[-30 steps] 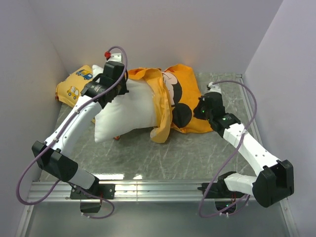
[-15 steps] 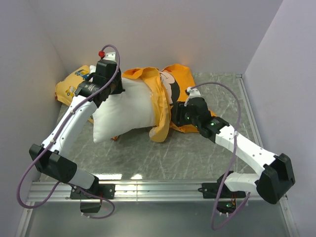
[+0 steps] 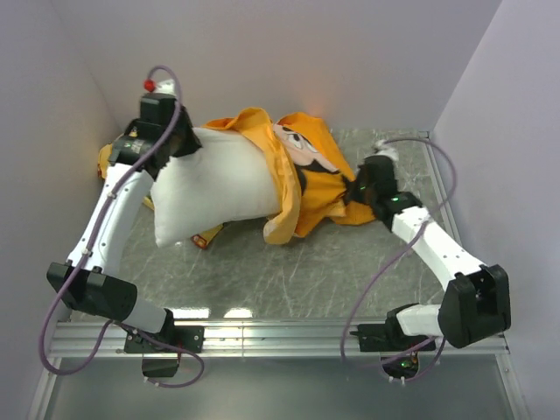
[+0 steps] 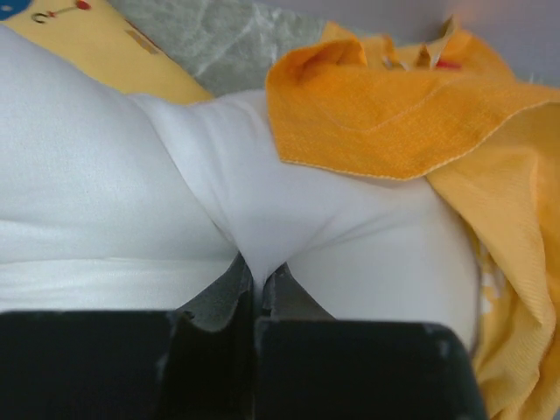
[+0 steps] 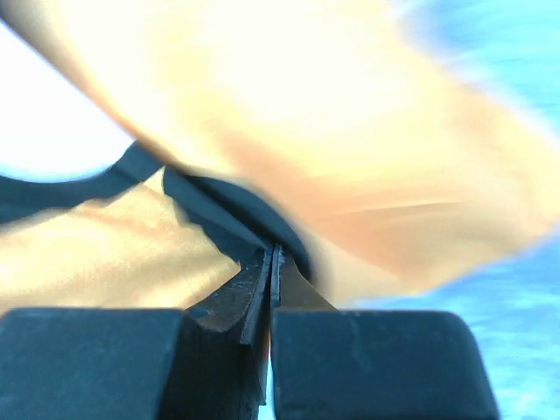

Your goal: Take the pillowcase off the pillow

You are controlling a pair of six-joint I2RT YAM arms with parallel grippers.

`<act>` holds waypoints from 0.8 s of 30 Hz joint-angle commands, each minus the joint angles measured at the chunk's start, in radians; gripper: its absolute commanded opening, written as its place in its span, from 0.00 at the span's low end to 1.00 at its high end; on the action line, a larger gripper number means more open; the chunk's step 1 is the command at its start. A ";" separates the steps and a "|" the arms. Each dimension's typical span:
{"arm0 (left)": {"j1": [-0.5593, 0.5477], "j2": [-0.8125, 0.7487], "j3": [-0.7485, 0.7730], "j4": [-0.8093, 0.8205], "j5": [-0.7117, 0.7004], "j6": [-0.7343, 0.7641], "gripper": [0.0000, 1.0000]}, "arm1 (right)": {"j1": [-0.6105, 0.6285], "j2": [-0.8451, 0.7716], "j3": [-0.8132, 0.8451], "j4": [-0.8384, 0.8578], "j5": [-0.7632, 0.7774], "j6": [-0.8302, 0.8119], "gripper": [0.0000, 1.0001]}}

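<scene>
1. Pillowcase (image 3: 319, 201): the orange cover is seen bunched over the right end of the pillow (image 3: 219, 184), toward the back of the table (image 3: 350, 271), with its black-and-white face print turned upward.
2. Most of the white pillow is left bare; the cover's open hem is draped over its right end, and one orange flap is folded back over the top edge.
3. The left gripper (image 4: 259, 284) is clenched on a pinch of the pillow's white fabric at the far left corner; the cloth is drawn into tight creases running to the fingertips.
4. The right gripper (image 5: 271, 262) is clamped on the pillowcase at its right edge, where a black part of the print is caught between the closed fingers; the orange cloth is pulled into a point toward it.
5. The right wrist view is blurred, so little else can be made out there.
6. A yellow pillow (image 4: 87, 44) printed with small pictures is seen behind the white pillow's left end, touching it.
</scene>
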 commanded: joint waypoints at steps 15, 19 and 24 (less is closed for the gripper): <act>0.315 -0.214 -0.309 0.365 0.247 -0.198 0.00 | -0.340 -0.236 -0.165 0.052 -0.146 0.038 0.25; 0.315 -0.271 -0.460 0.408 0.256 -0.221 0.01 | -0.241 -0.326 -0.114 0.057 -0.143 -0.018 0.65; 0.315 -0.303 -0.608 0.443 0.245 -0.262 0.00 | -0.061 -0.157 0.108 0.058 -0.121 -0.122 0.80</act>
